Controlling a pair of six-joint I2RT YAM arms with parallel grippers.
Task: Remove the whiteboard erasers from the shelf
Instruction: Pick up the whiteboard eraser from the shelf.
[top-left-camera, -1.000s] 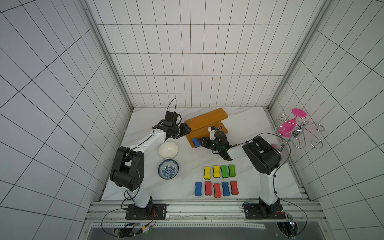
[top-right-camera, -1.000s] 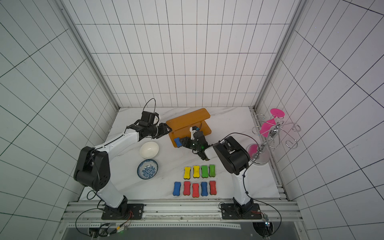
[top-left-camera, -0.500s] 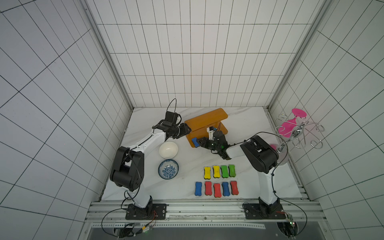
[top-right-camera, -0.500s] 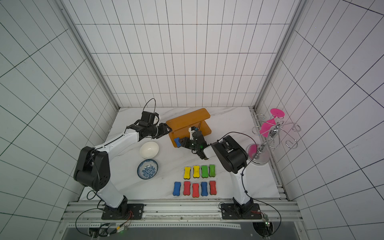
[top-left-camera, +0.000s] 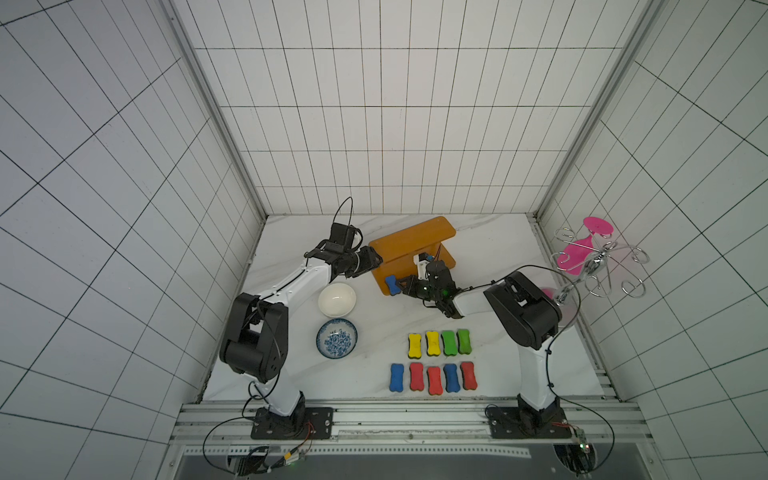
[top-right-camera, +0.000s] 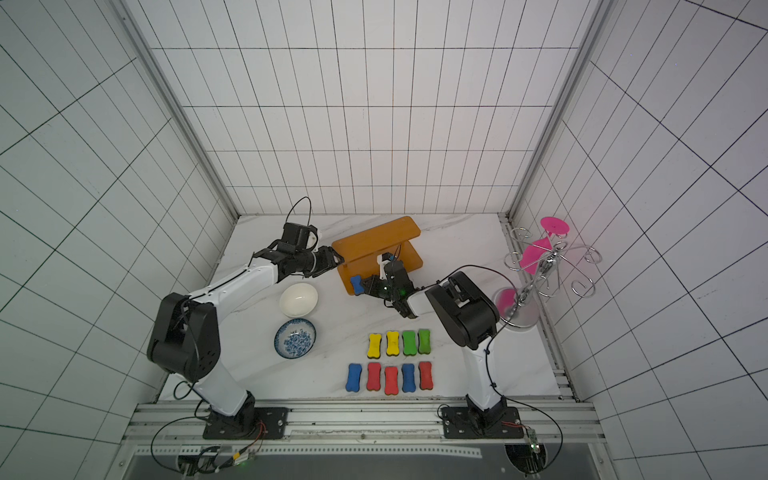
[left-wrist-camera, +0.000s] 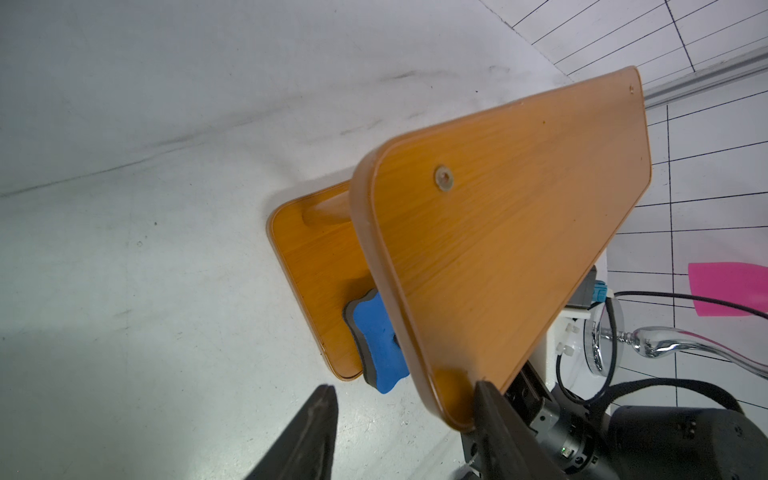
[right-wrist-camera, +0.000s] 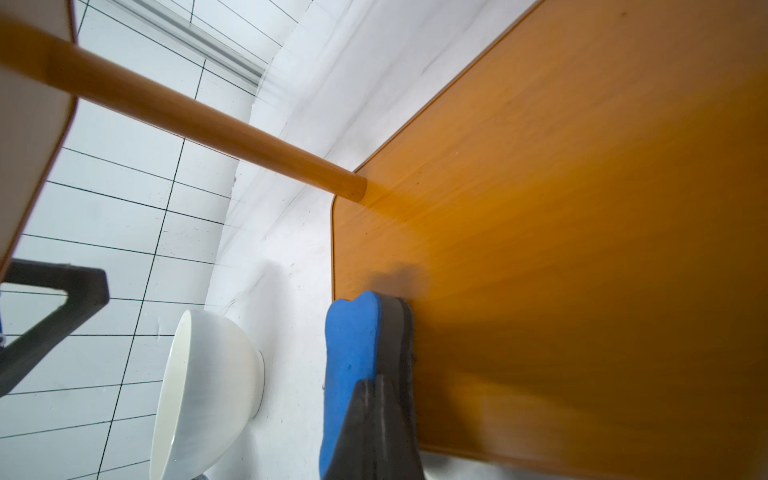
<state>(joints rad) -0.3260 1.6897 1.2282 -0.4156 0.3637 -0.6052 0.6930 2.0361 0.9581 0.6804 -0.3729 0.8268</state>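
- In both top views the last blue eraser (top-left-camera: 390, 284) lies on the lower board of the orange shelf (top-left-camera: 409, 241), at the corner towards the robot. It is where it lay a second ago. The right pincer (top-left-camera: 402, 286) has edged up to its end, while the left pincer (top-left-camera: 376, 261) rests at the top board's corner.
- In a top view we count nine erasers off the shelf on the bench (top-right-camera: 324, 386), a row of four (top-right-camera: 392, 343) and a row of five (top-right-camera: 391, 380). We judge the blue one to be the only one left.
- In the left wrist view the left pincer (left-wrist-camera: 404, 386) is spread and holds nothing, with one finger just beside the top board's corner. The blue eraser (left-wrist-camera: 376, 345) lies blue side up at the lower board's edge and seems to overhang it.
- In the right wrist view the right pincer (right-wrist-camera: 380, 386) is pressed together, having closed within the last second. Its tips meet against the near end of the blue eraser (right-wrist-camera: 353, 345), not around it. A white bowl (right-wrist-camera: 208, 395) stands on the bench nearby.
- We judge that this closing caught no foam, so the eraser has yet to be gripped or nudged off the shelf.
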